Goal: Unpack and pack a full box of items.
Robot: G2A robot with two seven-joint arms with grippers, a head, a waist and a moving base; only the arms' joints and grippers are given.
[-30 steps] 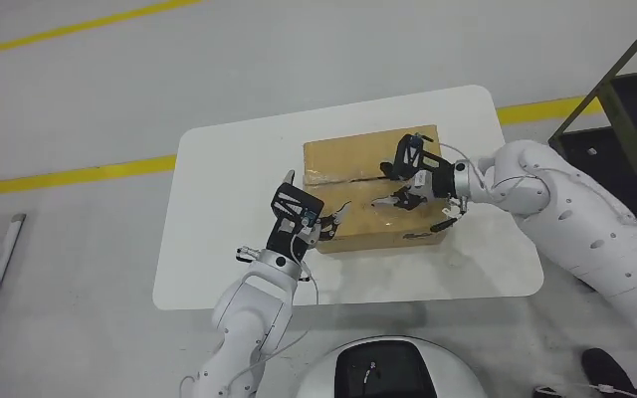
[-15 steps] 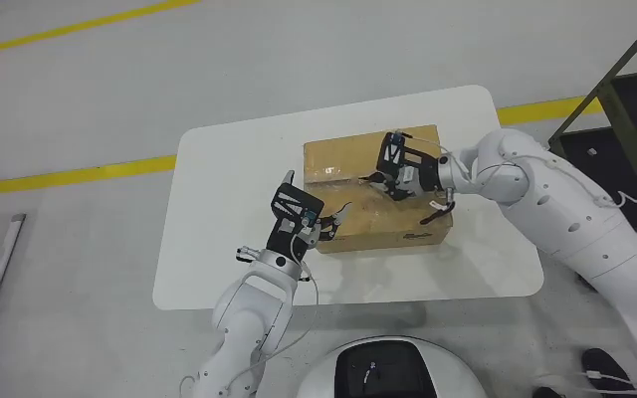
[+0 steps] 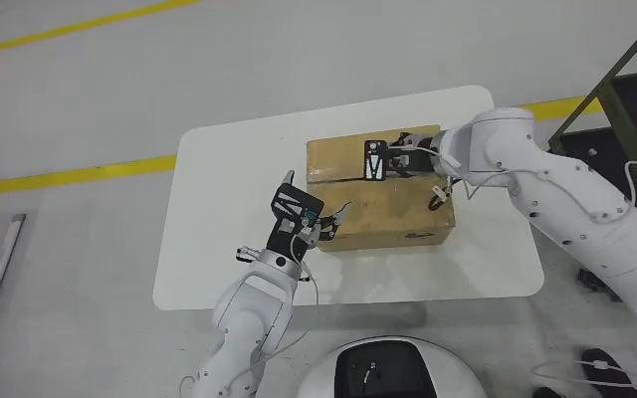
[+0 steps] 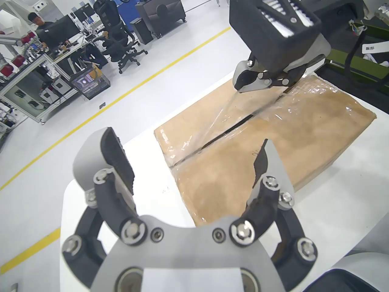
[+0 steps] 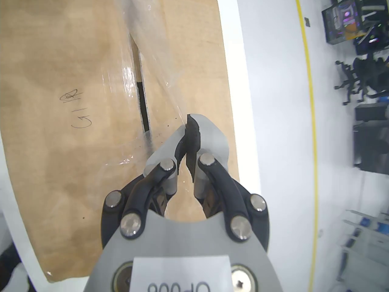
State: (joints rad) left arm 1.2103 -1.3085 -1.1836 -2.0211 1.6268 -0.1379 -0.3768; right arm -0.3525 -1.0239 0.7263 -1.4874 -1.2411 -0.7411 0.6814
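Right pincer (image 5: 186, 132) clamped on clear tape (image 5: 150, 43) above box (image 5: 54, 62); left pincer (image 4: 187, 141) wide, empty

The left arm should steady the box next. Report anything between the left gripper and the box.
Nothing visible stands in the way. The open left gripper hovers at the near corner of the box. The right gripper, shut on the clear tape above the seam, is farther along the box top, outside that path.
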